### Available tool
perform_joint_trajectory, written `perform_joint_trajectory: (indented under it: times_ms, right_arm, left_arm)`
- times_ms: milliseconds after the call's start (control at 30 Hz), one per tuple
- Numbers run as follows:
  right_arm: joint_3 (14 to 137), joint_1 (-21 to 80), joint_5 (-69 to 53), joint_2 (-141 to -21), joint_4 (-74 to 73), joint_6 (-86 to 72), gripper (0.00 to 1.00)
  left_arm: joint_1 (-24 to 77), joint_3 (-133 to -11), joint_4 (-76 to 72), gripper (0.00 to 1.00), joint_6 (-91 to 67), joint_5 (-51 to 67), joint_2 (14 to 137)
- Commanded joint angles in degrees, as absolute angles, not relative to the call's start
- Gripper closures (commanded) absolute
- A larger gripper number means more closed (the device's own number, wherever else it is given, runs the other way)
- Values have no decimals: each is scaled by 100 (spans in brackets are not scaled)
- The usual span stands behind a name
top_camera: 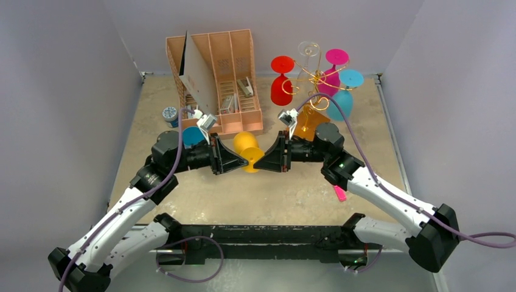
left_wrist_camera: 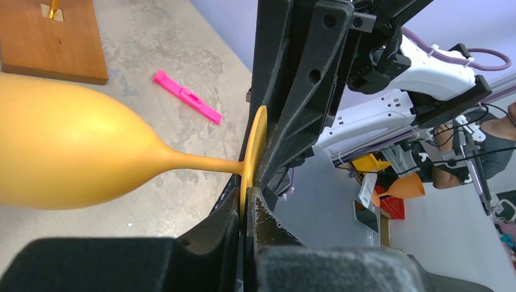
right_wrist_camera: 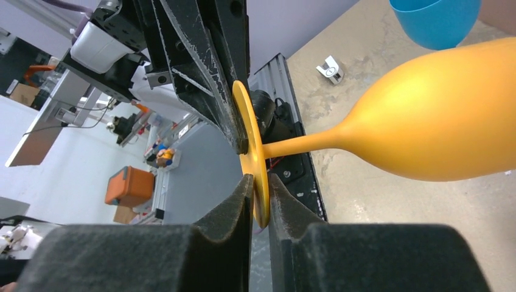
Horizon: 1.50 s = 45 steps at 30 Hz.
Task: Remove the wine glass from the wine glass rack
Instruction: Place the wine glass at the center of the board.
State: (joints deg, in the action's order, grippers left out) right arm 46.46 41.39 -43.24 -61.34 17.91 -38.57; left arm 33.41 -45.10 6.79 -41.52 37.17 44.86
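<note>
A: Left gripper [left_wrist_camera: 245, 204]: jaws are closed tight on the foot rim of the yellow wine glass [left_wrist_camera: 73, 152]. Right gripper [right_wrist_camera: 260, 182]?
B: Closed on the opposite rim, both faces pinched; this is seen in its wrist view. From above, the glass is held upside down between both, apart from the wine glass rack [top_camera: 313, 79] behind.

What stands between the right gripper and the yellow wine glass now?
Nothing visible. The right gripper has its fingers on both sides of the foot of the yellow wine glass. The left gripper pinches the same foot at the opposite edge.
</note>
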Motion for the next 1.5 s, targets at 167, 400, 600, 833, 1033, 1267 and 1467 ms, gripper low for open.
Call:
perform_joint_trajectory:
  times_ms: [167,400,600,833,1033,1267,1467]
  right_arm:
    - [4518,4153,-4553,-6164,2953,-4189,100]
    - [4404,4155,-4817,-6116,3151,-4112,100]
    - [3982,4154,-4066,-5822,3424,-3825,100]
    - [3960,4157,-4524,-5849,3540,-3760,100]
    - [4224,4157,-4887,-5932,2876,-3569,100]
    - [4311,4191,-4891,-5922,2481,-3461,100]
    - [4186,4220,-4787,-5914,3049,-3713,88]
  left_arm:
    - [3335,-4508,510,100,-4329,3600,4430]
    - [3333,-4734,860,93,-4114,3576,4504]
    - [3333,-4835,1155,58,-3991,3507,4489]
    - [3331,-4888,1299,54,-3946,3304,4402]
    - [3331,-4900,800,61,-3995,3825,4636]
    - [3331,-5127,776,91,-3801,4491,5015]
    - [3341,-5085,876,100,-3735,4565,4943]
